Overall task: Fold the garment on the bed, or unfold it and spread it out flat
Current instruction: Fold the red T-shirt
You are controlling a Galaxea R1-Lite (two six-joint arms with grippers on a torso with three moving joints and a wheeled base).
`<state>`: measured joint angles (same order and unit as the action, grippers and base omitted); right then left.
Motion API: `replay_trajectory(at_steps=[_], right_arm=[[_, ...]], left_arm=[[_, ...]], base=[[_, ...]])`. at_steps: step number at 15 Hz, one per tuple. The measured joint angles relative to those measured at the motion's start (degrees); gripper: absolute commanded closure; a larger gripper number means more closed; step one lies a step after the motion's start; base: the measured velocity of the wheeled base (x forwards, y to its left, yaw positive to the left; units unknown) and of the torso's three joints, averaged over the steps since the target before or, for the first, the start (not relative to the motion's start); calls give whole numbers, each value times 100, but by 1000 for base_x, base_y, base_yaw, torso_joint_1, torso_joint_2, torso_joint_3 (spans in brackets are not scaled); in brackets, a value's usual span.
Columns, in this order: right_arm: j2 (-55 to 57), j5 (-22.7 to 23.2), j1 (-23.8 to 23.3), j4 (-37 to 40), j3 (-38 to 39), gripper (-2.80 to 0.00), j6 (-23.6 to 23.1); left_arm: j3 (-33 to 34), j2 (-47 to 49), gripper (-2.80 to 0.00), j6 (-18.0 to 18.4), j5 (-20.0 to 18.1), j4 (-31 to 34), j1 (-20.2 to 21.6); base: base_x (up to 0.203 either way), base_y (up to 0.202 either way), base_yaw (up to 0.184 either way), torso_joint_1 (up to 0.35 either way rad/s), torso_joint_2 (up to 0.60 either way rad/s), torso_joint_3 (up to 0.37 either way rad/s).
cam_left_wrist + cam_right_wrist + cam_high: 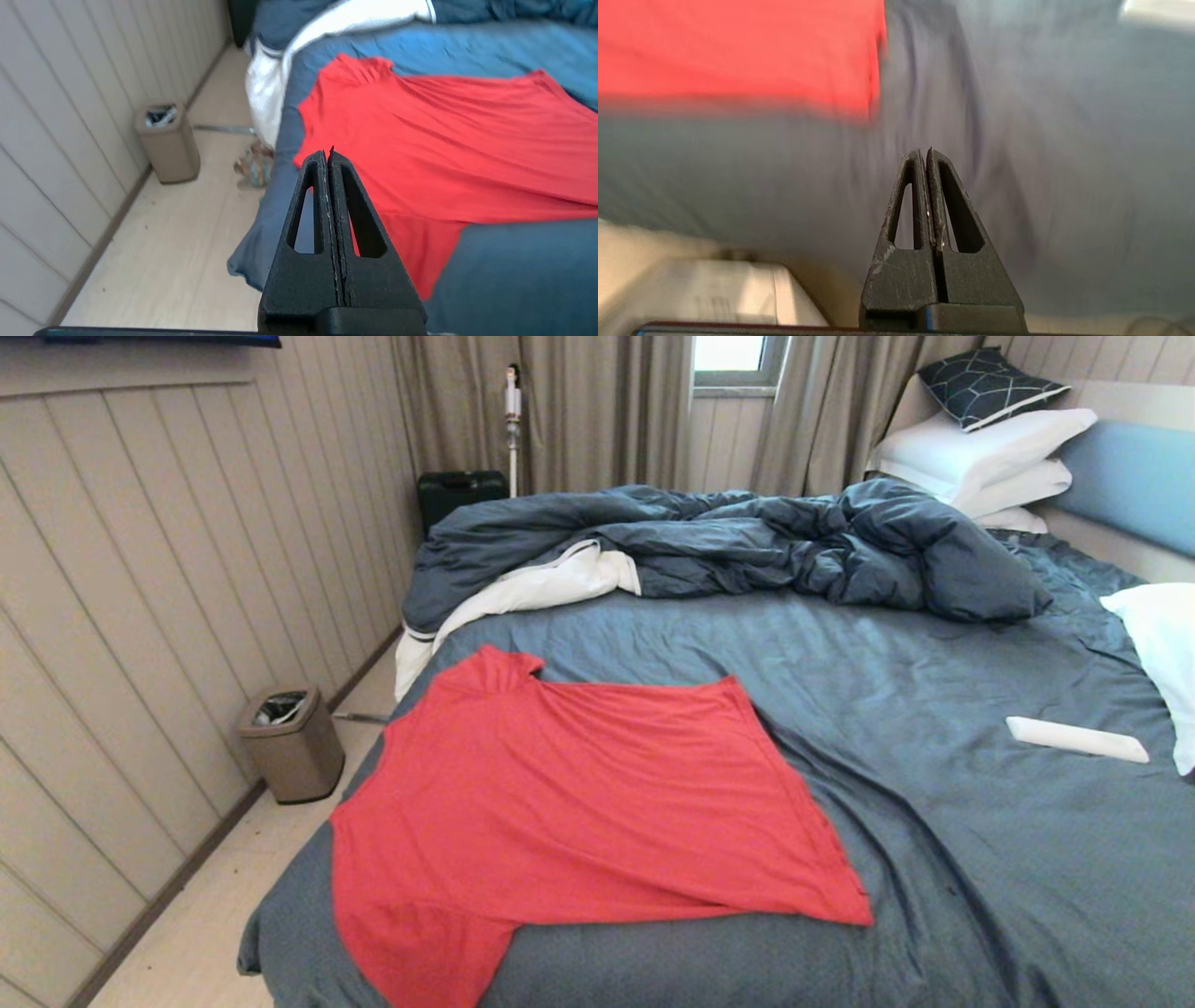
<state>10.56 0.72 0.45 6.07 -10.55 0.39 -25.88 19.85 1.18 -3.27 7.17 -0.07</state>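
Observation:
The red T-shirt [579, 803] lies spread on the near left part of the bed [934, 859], one sleeve hanging at the front edge, another sleeve bunched at its far left. Neither gripper shows in the head view. In the left wrist view my left gripper [328, 151] is shut and empty, held above the bed's left side with the red T-shirt [448, 144] beyond it. In the right wrist view my right gripper [924, 151] is shut and empty over the slate-blue sheet [1064, 163], with the red T-shirt [738, 51] off to one side.
A rumpled dark blue duvet [747, 541] with white lining lies across the far part of the bed. White pillows [990, 453] are stacked at the headboard and another at the right edge. A flat white object [1074, 739] lies on the sheet. A bin [291, 743] stands on the floor.

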Motion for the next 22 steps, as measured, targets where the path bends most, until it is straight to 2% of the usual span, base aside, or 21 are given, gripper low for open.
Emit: replay_trajectory(at_steps=[3, 7, 9, 13, 16, 17, 18, 22], right_arm=[[1229, 95, 95, 65, -1287, 0, 227], [3562, 122, 130, 100, -3148, 0, 632], [4741, 192, -34, 117, -3771, 0, 854], [6954, 596, -603, 195, -4315, 0, 955], [8158, 1170, -955, 696, -4413, 0, 652], [8459, 1300, -1002, 830, -4410, -152, 487], [8706, 1379, -1028, 899, -4362, -280, 325], [9188, 1480, -984, 954, -4002, -280, 167]], left_arm=[[-635, 916, 0, -71, -160, 13, -4], [-1694, 2610, 0, -347, -647, 174, -20], [-2149, 3573, 0, -583, -932, 361, -26], [-2700, 5453, 0, -955, -1328, 770, -33], [-2764, 6501, 0, -1047, -1403, 799, -35], [-2733, 6699, 0, -1088, -1409, 670, -37], [-2691, 6851, 0, -1124, -1412, 560, -37], [-2435, 7107, 0, -1142, -1423, 282, -34]], base=[[0, 0, 0, 0, 0, 0], [0, 0, 0, 0, 0, 0], [0, 0, 0, 0, 0, 0], [0, 0, 0, 0, 0, 0], [0, 0, 0, 0, 0, 0], [0, 0, 0, 0, 0, 0], [0, 0, 0, 0, 0, 0], [0, 0, 0, 0, 0, 0]])
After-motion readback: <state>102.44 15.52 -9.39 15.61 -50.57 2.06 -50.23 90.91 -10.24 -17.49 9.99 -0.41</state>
